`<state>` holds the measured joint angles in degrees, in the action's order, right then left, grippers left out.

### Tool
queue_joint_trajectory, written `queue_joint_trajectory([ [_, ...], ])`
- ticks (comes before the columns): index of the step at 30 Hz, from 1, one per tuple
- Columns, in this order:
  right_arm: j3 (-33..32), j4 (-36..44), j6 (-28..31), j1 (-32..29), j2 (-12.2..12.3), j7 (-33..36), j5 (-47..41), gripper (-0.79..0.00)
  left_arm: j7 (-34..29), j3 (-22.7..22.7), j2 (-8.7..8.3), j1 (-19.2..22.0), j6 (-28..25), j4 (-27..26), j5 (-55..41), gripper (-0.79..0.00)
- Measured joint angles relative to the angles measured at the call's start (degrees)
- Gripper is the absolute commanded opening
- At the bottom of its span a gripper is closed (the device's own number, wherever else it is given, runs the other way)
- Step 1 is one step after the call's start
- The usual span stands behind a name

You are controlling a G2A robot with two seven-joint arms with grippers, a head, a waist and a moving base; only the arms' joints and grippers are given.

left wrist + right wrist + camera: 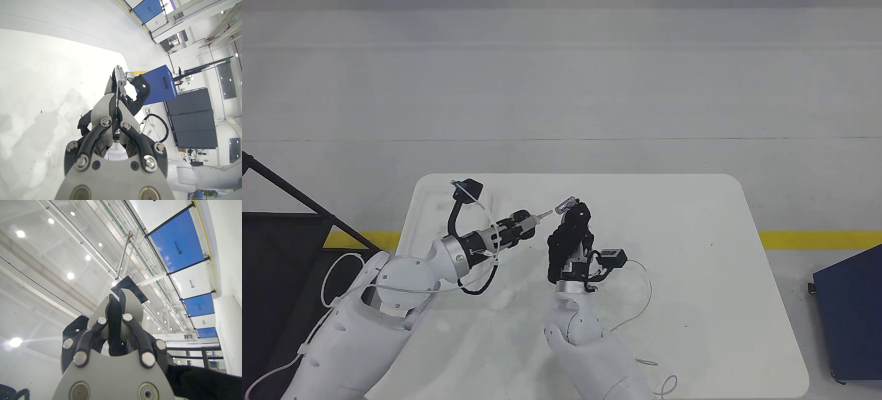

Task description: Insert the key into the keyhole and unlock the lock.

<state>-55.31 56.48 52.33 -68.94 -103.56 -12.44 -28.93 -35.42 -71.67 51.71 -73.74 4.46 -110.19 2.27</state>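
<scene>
Top view: end effector (530,220) clamps key (545,213).

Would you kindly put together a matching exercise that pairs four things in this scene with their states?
Things: 1 key; 2 lock; 3 right gripper; 4 table.
States: A white, beneath both arms; B shut on a black sleeve; C silver, keyhole facing the left gripper; D pinched in the left gripper, tip at the keyhole.
Pairs: 1-D; 2-C; 3-B; 4-A.
</scene>
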Motion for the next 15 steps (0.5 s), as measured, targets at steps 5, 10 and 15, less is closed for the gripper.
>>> queue_joint_trajectory([
  [5, -0.23, 0.09, -0.50, -0.11, 0.02, -1.61, 2.71, -0.785, -0.68, -0.40, 0.07, -0.32, 0.79, -0.47, 0.45, -0.785],
  [10, -0.45, 0.11, -0.93, -0.20, 0.01, -3.87, 6.83, -0.785, -1.15, -0.54, 0.21, -0.64, 1.02, -0.79, 0.62, -0.785],
  [15, -0.23, 0.21, -1.50, -0.25, 0.04, -5.91, 8.98, -0.785, -1.30, -0.49, 0.40, -0.75, 0.71, -0.76, 0.60, -0.785],
])
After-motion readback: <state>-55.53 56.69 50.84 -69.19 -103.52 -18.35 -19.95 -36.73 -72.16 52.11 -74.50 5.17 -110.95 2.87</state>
